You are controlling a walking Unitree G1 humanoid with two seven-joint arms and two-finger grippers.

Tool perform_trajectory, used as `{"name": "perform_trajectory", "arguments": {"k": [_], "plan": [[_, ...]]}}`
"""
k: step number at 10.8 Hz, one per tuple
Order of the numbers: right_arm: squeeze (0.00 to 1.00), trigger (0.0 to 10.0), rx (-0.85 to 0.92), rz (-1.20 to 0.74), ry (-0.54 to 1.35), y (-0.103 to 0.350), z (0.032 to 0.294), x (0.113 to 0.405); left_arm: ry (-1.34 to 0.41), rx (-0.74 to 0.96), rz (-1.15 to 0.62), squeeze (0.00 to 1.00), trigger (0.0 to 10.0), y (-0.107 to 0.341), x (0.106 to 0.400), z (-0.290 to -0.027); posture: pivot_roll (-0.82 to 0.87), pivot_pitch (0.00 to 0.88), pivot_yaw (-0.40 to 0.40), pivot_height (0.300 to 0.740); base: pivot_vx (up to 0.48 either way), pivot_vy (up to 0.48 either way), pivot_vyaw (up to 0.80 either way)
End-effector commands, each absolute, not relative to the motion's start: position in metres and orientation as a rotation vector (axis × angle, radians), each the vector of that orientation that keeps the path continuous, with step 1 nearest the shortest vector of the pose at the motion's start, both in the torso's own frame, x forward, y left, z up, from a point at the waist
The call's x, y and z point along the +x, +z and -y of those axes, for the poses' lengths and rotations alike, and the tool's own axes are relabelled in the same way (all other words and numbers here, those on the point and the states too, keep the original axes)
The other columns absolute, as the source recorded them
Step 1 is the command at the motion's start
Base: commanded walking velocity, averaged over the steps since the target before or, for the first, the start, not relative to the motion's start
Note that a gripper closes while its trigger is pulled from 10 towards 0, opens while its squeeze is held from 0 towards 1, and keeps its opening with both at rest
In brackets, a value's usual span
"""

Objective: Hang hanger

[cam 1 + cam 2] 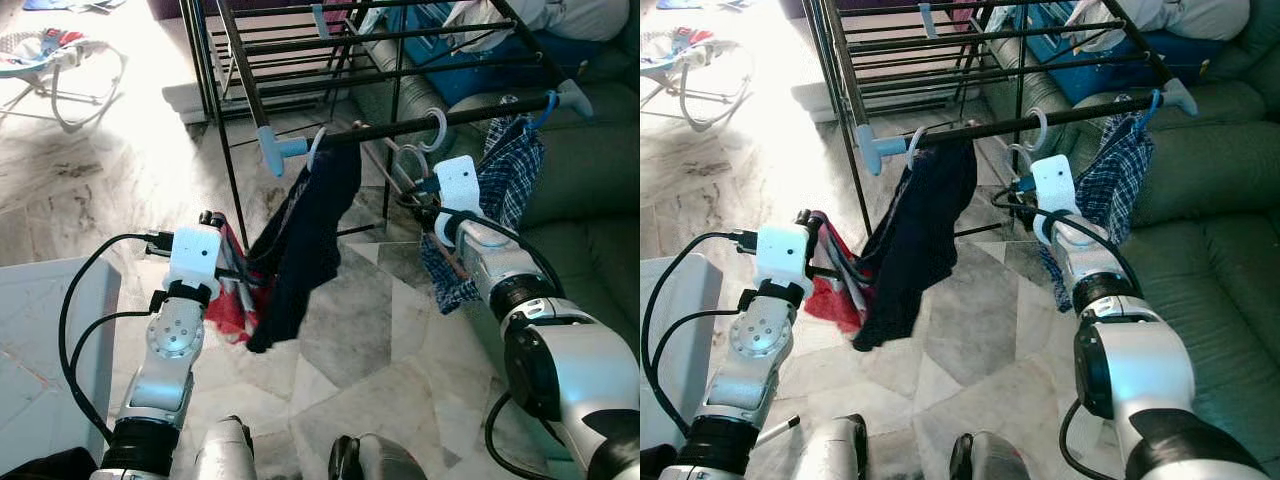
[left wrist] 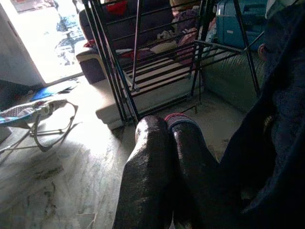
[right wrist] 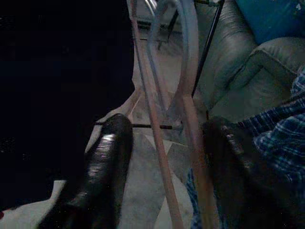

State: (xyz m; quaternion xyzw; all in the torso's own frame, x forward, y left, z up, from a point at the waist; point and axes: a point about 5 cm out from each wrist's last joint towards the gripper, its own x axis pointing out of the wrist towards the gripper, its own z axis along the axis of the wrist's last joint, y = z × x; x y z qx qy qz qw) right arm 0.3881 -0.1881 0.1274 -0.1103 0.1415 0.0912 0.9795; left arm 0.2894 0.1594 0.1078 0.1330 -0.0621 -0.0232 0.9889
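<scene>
A black drying rack [image 1: 300, 60] stands on the marble floor [image 1: 350, 340] before a green sofa [image 1: 600, 180]. On its near rail hang a dark garment [image 1: 310, 230], a pale hanger [image 1: 425, 140] and a plaid shirt [image 1: 510, 170]. The right tool [image 3: 162, 157] spreads wide around the hanger's wooden bars, just under the rail. The left tool [image 2: 164, 162], fingers together, pinches red cloth [image 1: 235, 295] left of the dark garment.

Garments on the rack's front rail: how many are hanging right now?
2: a dark garment near the rail's left end, a blue plaid shirt near its right end. More may be hidden behind the right gripper.
</scene>
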Motion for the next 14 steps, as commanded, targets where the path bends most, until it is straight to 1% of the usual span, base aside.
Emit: {"name": "perform_trajectory", "arguments": {"k": [1, 2, 6, 11, 13, 14], "plan": [[0.00, 0.5, -0.223, -0.315, 0.169, 0.125, 0.195, 0.387, -0.053, 0.271, 0.122, 0.00, 10.0, 0.107, 0.288, -0.158, 0.10, 0.140, -0.099, 0.740, 0.000, 0.000, 0.00], [0.00, 0.0, -0.228, -0.327, 0.165, 0.123, 0.198, 0.386, -0.052, 0.272, 0.118, 0.00, 10.0, 0.107, 0.288, -0.157, 0.10, 0.141, -0.099, 0.740, 0.000, 0.000, 0.00], [0.00, 0.0, -0.217, -0.362, 0.163, 0.114, 0.202, 0.380, -0.065, 0.277, 0.117, 0.00, 10.0, 0.106, 0.287, -0.154, 0.09, 0.146, -0.095, 0.740, 0.000, 0.000, 0.00], [0.00, 0.0, -0.195, -0.393, 0.161, 0.101, 0.199, 0.374, -0.070, 0.281, 0.117, 0.00, 10.0, 0.106, 0.287, -0.154, 0.10, 0.147, -0.092, 0.740, 0.000, 0.000, 0.00], [0.00, 0.0, -0.188, -0.377, 0.147, 0.104, 0.202, 0.375, -0.074, 0.282, 0.119, 0.00, 10.0, 0.107, 0.288, -0.154, 0.10, 0.146, -0.089, 0.740, 0.000, 0.000, 0.00], [0.00, 0.0, -0.172, -0.327, 0.137, 0.112, 0.203, 0.379, -0.077, 0.281, 0.120, 0.00, 10.0, 0.108, 0.289, -0.153, 0.10, 0.145, -0.090, 0.740, 0.000, 0.000, 0.00]]}}
